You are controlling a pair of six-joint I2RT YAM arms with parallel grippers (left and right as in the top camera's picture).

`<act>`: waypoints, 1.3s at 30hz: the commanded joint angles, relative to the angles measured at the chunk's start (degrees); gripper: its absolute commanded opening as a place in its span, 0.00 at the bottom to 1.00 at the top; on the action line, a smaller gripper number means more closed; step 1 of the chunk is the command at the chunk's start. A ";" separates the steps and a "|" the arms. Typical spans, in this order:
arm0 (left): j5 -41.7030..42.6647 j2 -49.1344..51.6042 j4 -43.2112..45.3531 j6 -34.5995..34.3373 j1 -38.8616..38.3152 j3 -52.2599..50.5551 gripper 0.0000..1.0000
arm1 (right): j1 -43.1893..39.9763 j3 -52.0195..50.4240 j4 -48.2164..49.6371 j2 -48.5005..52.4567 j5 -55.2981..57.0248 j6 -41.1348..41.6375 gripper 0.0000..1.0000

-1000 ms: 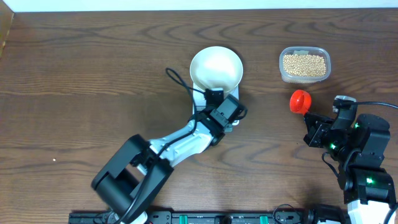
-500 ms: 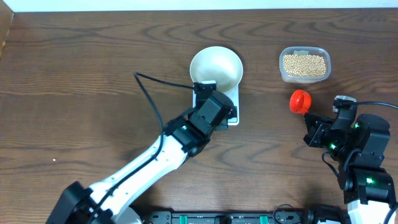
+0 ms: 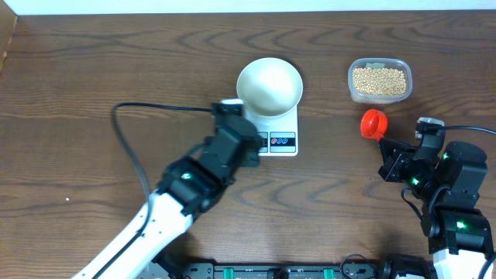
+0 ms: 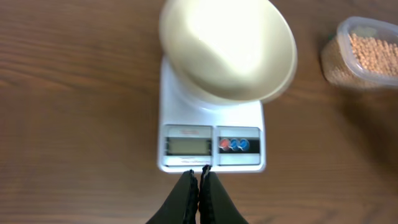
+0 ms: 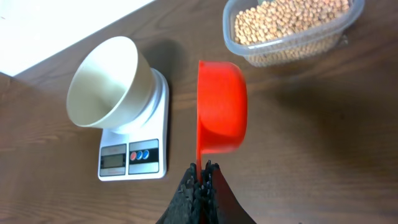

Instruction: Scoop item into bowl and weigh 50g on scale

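Overhead: one bowl (image 3: 269, 84), one scale (image 3: 284, 132); left hand (image 4: 200, 178) closed empty, right hand (image 5: 201, 168) grips scoop (image 3: 373, 124).

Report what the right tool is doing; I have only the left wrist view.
Observer: The right tool is shut on the handle of a red scoop.
Operator: Give me the scoop's position against the tub.
Observer: Overhead, the scoop is on the robot's side of the tub, apart from it and not over the beans.
Operator: Confirm the tub is uncovered.
Observer: There is no lid on it; beans show across the whole opening.
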 commanded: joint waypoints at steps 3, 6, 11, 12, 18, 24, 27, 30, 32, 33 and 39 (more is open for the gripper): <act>-0.31 -4.76 -0.61 7.50 7.82 0.13 0.07 | -0.28 0.98 3.45 -0.35 -1.57 2.32 0.01; -0.31 -5.70 0.24 8.28 13.73 0.13 0.07 | -0.26 2.47 5.44 0.02 -1.51 2.75 0.01; 0.00 -4.76 4.92 8.85 24.85 0.13 0.07 | -0.26 10.16 5.29 5.29 1.29 1.68 0.01; 0.72 -4.44 6.08 9.60 26.71 0.13 0.07 | -0.26 11.58 5.14 6.60 1.68 1.36 0.01; 6.36 -1.55 13.09 12.57 35.19 0.13 0.07 | -0.24 19.15 5.35 17.46 3.67 1.36 0.01; 6.32 0.02 15.08 14.08 35.85 0.13 0.07 | -0.22 20.37 8.50 23.71 3.61 1.79 0.01; 6.10 0.72 15.26 14.03 35.85 0.11 0.07 | -0.22 20.39 9.73 24.74 3.61 3.76 0.01; 6.14 1.09 15.23 13.75 35.85 0.13 0.07 | -0.24 20.74 9.38 24.74 3.63 5.35 0.01; 6.14 1.07 15.32 13.75 35.85 0.11 0.07 | -0.24 21.70 8.31 24.74 3.67 6.86 0.01; 6.14 1.05 15.47 13.73 35.85 0.13 0.07 | -0.26 22.03 8.00 24.74 3.87 7.39 0.01; 6.14 1.09 15.52 11.50 35.85 0.11 0.07 | -0.28 24.87 4.02 24.79 6.91 8.50 0.01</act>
